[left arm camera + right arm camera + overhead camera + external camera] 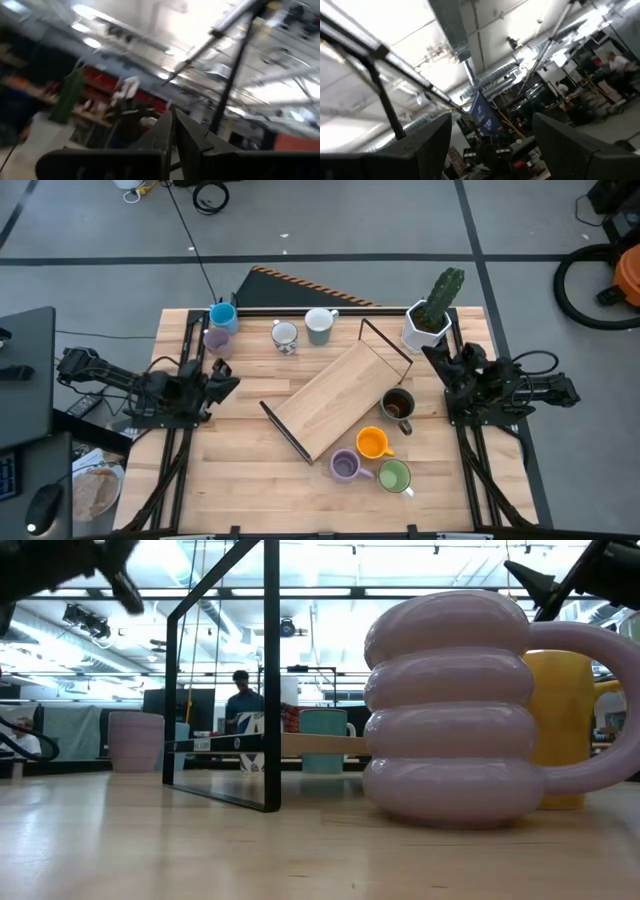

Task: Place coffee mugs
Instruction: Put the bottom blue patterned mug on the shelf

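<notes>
Several mugs stand on the table around a wooden rack (340, 398) with black wire ends. Blue (222, 315), lavender (217, 340), steel-grey (285, 336) and pale mugs (320, 326) stand near the far edge. Dark brown (398, 406), orange (372, 443), purple (345, 467) and green mugs (393, 477) stand toward the near right. The low view shows the ribbed purple mug (450, 710) close up, with the orange one (570, 725) behind it. My left gripper (230, 385) (173, 117) hovers left of the rack, shut and empty. My right gripper (436, 357) (492, 122) is open, between the cactus pot and the brown mug.
A white faceted pot with a cactus (430, 320) stands at the far right corner, close to my right gripper. The rack lies diagonally across the table's middle. Bare wood shows at the near left. A person (240, 700) is in the room beyond the table.
</notes>
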